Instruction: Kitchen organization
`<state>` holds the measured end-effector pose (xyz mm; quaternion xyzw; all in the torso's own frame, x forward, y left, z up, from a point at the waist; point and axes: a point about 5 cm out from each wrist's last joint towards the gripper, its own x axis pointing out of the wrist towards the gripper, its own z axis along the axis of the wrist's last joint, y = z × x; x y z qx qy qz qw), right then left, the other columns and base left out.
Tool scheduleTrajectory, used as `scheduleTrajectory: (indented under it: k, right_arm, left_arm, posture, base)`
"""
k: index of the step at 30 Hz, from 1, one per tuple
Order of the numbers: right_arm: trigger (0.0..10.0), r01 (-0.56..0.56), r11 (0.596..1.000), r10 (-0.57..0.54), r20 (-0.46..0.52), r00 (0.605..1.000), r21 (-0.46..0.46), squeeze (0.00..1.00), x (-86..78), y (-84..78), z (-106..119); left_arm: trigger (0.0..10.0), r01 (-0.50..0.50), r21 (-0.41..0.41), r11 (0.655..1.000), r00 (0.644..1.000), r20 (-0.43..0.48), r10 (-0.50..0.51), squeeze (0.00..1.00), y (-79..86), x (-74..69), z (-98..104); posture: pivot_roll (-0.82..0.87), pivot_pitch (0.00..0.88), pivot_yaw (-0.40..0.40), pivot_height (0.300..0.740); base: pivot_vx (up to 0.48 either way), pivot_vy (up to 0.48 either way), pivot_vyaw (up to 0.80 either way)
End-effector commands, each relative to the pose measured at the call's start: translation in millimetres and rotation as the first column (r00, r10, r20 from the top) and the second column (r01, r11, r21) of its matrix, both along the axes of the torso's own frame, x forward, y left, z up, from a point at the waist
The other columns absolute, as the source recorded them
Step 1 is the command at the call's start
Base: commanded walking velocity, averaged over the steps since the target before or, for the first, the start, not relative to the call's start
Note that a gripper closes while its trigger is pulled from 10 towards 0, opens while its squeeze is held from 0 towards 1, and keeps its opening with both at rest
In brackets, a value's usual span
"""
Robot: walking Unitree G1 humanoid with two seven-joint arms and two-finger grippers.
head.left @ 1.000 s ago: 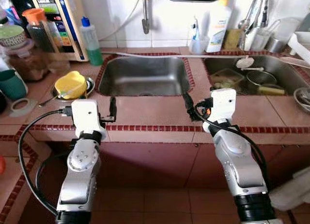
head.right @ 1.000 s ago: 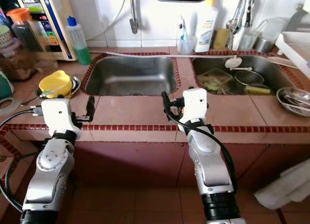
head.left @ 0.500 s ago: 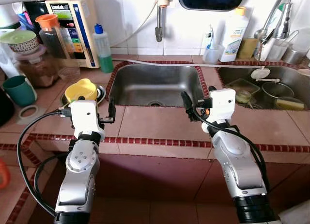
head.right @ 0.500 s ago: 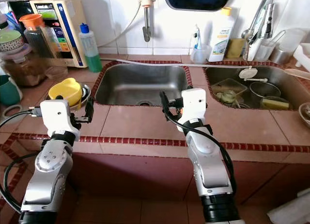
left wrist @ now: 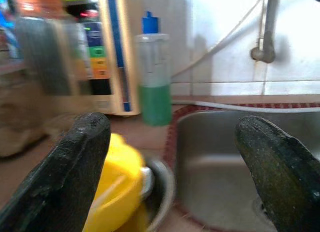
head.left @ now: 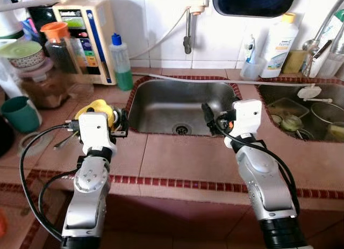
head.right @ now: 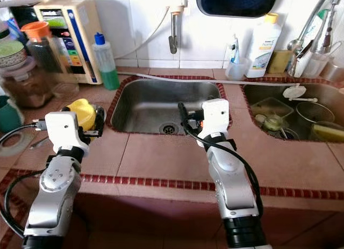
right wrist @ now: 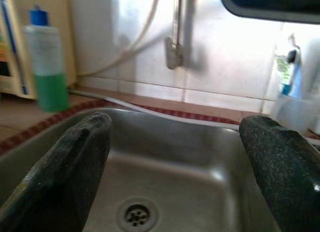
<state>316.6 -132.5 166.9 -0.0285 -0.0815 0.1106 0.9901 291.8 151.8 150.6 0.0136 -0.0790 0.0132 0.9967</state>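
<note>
The task's things lie spread over a terracotta-tiled counter [head.left: 177, 163] with a red mosaic edge. Nearest my work is a yellow lidded container [head.left: 95, 107] sitting in a metal bowl [left wrist: 162, 189] on the counter, just left of the left sink [head.left: 177, 106], a steel basin with its drain uncovered and nothing in it. My left gripper [left wrist: 185, 182] hangs over the counter just beside that yellow container, fingers spread wide and holding nothing; through the wrist camera one finger [left wrist: 65, 177] stands before the yellow lid. My right gripper [right wrist: 185, 177] hovers over the front rim of the left sink, fingers likewise spread apart and empty, aimed level at the back wall. Behind the sink's left corner stands a clear bottle of green liquid with a blue cap [head.left: 122, 63], beside a cream water appliance [head.left: 86, 39] against the white-tiled wall. Left of that are an orange-capped jar [head.left: 56, 42], a brown-filled jar [head.left: 44, 87] with a patterned bowl [head.left: 20, 52] above it, and a teal cup [head.left: 19, 112]. A tap [head.left: 188, 23] hangs from the wall above the sink. To the right stand a toothbrush cup [head.left: 251, 66] and a white detergent bottle [head.left: 280, 42]; the right sink [head.right: 293, 117] holds dishes.
</note>
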Motion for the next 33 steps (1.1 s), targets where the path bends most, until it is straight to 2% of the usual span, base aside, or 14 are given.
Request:
scheduleTrajectory:
  k: [1, 9, 10, 11, 13, 15, 19, 26, 28, 29, 30, 33]
  right_arm:
    - [10.0, 0.018, 1.000, -0.018, 0.012, 1.000, 0.005, 0.00, 0.1, -3.8, 4]
    - [10.0, 0.018, 1.000, -0.018, 0.013, 1.000, 0.003, 0.00, -0.3, -4.1, 4]
    - [10.0, 0.018, 1.000, -0.018, 0.012, 1.000, 0.002, 0.00, -0.6, -4.6, 4]
    - [10.0, 0.018, 1.000, -0.018, 0.012, 1.000, 0.002, 0.00, -0.6, -4.6, 4]
    - [10.0, 0.017, 1.000, -0.017, 0.011, 1.000, 0.000, 0.00, -0.7, -5.0, 3]
    - [10.0, 0.015, 1.000, -0.014, 0.010, 1.000, -0.001, 0.00, -0.8, -5.1, 3]
    - [10.0, 0.014, 1.000, -0.014, 0.010, 1.000, -0.002, 0.00, -0.7, -5.3, 3]
    - [10.0, 0.002, 1.000, -0.002, 0.003, 1.000, -0.004, 0.00, -0.9, -4.5, 3]
    - [10.0, -0.097, 0.995, 0.097, -0.039, 0.995, 0.015, 0.00, -4.0, 5.1, -1]
    - [10.0, -0.180, 0.983, 0.182, -0.074, 0.981, 0.025, 0.00, -7.9, 13.5, -6]
    - [10.0, -0.180, 0.983, 0.182, -0.074, 0.981, 0.025, 0.00, -7.9, 13.5, -6]
    - [10.0, -0.302, 0.952, 0.305, -0.104, 0.947, 0.041, 0.00, -16.6, 24.9, -10]
  left_arm:
    - [10.0, -0.006, 0.014, 1.000, 1.000, 0.016, 0.006, 0.00, -2.4, -0.5, 3]
    - [10.0, -0.077, 0.074, 0.994, 0.996, 0.047, 0.074, 0.00, 3.5, -1.9, 7]
    - [10.0, -0.161, 0.068, 0.985, 0.985, 0.074, 0.156, 0.00, 17.7, -6.0, 10]
    - [10.0, -0.161, 0.068, 0.985, 0.985, 0.074, 0.156, 0.00, 17.7, -6.0, 10]
    - [10.0, -0.219, 0.049, 0.974, 0.974, 0.067, 0.216, 0.00, 29.4, -7.6, 9]
    - [10.0, -0.236, 0.036, 0.971, 0.971, 0.040, 0.235, 0.00, 35.4, -8.6, 3]
    - [10.0, -0.237, 0.039, 0.971, 0.971, 0.041, 0.235, 0.00, 35.8, -9.5, 2]
    - [10.0, -0.171, 0.014, 0.985, 0.984, -0.054, 0.171, 0.00, 27.4, -12.0, -21]
    - [10.0, -0.124, 0.013, 0.992, 0.989, -0.075, 0.124, 0.00, 20.1, -11.3, -26]
    - [10.0, -0.111, 0.009, 0.994, 0.990, -0.081, 0.111, 0.00, 18.3, -10.9, -27]
    - [10.0, -0.111, 0.009, 0.994, 0.990, -0.081, 0.111, 0.00, 18.3, -10.9, -27]
    - [10.0, -0.097, 0.000, 0.995, 0.992, -0.084, 0.097, 0.00, 16.7, -10.6, -28]
  posture:
    - [0.00, 0.000, 0.033, 0.740]
    - [0.00, 0.000, 0.032, 0.740]
    - [0.00, 0.000, 0.031, 0.740]
    - [0.00, 0.000, 0.031, 0.740]
    - [0.00, 0.000, 0.030, 0.740]
    - [0.00, 0.000, 0.028, 0.740]
    - [0.00, 0.000, 0.027, 0.740]
    - [-0.01, 0.000, 0.026, 0.740]
    - [-0.01, 0.000, 0.026, 0.740]
    - [-0.02, 0.000, 0.026, 0.740]
    - [-0.02, 0.000, 0.026, 0.740]
    - [-0.02, 0.000, 0.027, 0.740]
  base:
    - [0.000, 0.000, 0.00]
    - [0.000, 0.000, 0.00]
    - [0.000, 0.000, 0.00]
    - [0.000, 0.000, 0.00]
    - [0.000, 0.000, 0.00]
    - [0.000, 0.000, 0.00]
    - [0.000, 0.000, 0.00]
    - [0.000, 0.000, 0.00]
    - [0.000, 0.000, 0.00]
    - [0.000, 0.000, 0.00]
    - [0.000, 0.000, 0.00]
    - [0.000, 0.000, 0.00]
